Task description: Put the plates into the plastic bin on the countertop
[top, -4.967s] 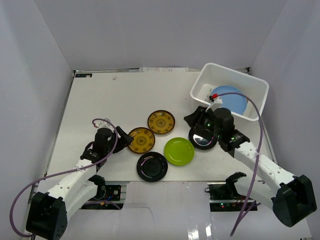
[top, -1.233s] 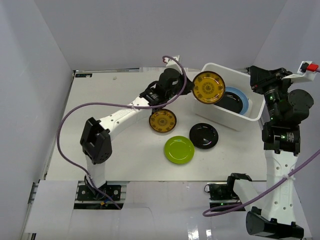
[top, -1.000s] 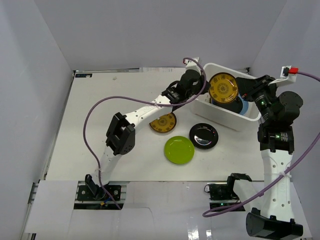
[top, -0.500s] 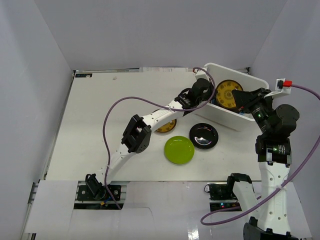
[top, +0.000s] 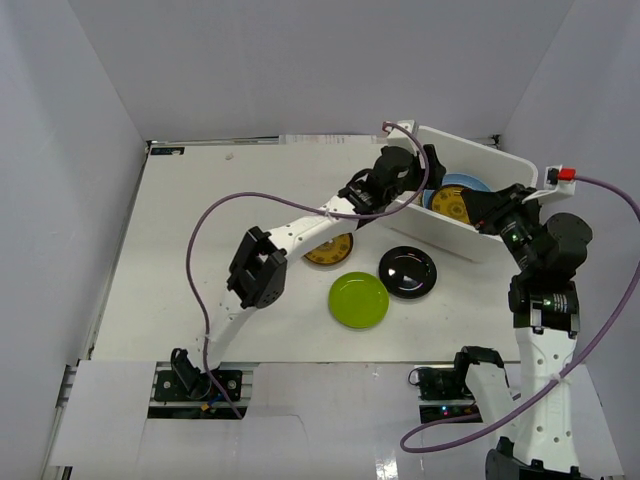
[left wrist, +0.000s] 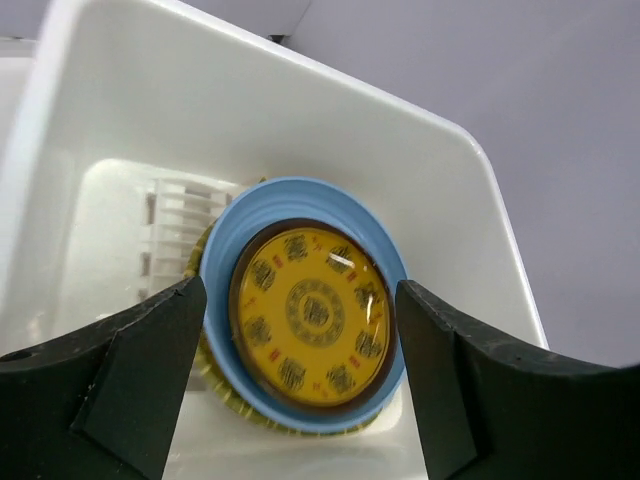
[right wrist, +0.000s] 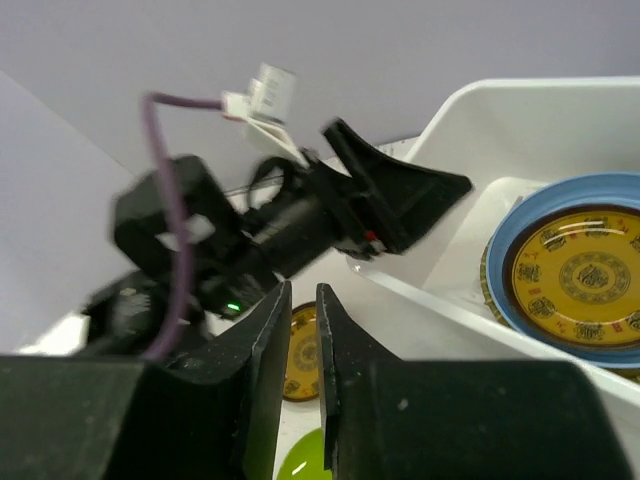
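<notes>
A brown-rimmed plate with a yellow patterned centre lies in the plastic bin on the light blue plate, over a yellow woven-look plate. My left gripper hangs open and empty above it. My right gripper is shut and empty by the bin's near wall. On the countertop lie the second patterned plate, half hidden under the left arm, the lime green plate and a glossy black plate.
The bin stands at the table's far right corner, with small slots in its floor. The left arm stretches across the table's middle to the bin. Grey walls enclose the table on three sides.
My left gripper carried the patterned plate into the bin, lowered it onto the blue plate and let go. My right arm swung up towards the bin's near wall.
</notes>
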`<state>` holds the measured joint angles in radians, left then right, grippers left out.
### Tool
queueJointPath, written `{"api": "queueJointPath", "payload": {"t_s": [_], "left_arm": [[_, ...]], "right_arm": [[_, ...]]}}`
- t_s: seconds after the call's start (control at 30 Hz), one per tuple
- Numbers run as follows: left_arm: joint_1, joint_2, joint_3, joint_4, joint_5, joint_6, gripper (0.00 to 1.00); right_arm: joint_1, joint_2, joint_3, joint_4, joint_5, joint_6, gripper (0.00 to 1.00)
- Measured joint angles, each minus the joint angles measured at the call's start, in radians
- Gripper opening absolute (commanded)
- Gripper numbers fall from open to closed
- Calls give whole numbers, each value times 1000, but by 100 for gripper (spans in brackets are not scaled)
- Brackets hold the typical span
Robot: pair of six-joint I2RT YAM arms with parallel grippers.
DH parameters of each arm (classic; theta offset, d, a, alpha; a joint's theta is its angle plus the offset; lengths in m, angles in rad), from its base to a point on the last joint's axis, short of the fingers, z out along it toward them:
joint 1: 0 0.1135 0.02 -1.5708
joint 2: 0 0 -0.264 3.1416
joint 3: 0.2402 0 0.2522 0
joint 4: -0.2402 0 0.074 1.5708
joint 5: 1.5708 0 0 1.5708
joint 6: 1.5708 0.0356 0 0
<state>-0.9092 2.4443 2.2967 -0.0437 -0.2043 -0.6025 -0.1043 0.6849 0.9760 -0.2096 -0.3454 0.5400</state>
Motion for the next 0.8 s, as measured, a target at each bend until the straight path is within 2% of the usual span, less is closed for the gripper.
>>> {"api": "queueJointPath", "payload": {"t_s": [0.1, 0.23, 0.37, 0.43, 0.47, 0.53, 0.63, 0.8], "left_arm": [[1, -212, -227, 22, -27, 79, 84], [5, -623, -657, 96, -93, 137, 82], [32, -990, -1029, 128, -168, 97, 78], [61, -1103, -1176, 115, -191, 47, 77], [80, -1136, -1242, 111, -198, 19, 77], [121, -1152, -1353, 89, -199, -35, 77], [191, -1100, -1477, 31, -168, -100, 77], [293, -1020, -1548, -16, -89, -159, 77]], "right_arm": [[1, -46, -82, 0, -11, -3, 25], [10, -95, -272, 15, -44, 8, 28], [30, -126, -463, -15, -49, 29, 36], [41, -150, -523, -39, -48, 39, 41], [44, -161, -543, -44, -47, 44, 46], [50, -182, -578, -44, -43, 56, 49], [54, -214, -626, -45, -11, 64, 56], [54, -220, -681, -43, 67, 68, 57]]}}
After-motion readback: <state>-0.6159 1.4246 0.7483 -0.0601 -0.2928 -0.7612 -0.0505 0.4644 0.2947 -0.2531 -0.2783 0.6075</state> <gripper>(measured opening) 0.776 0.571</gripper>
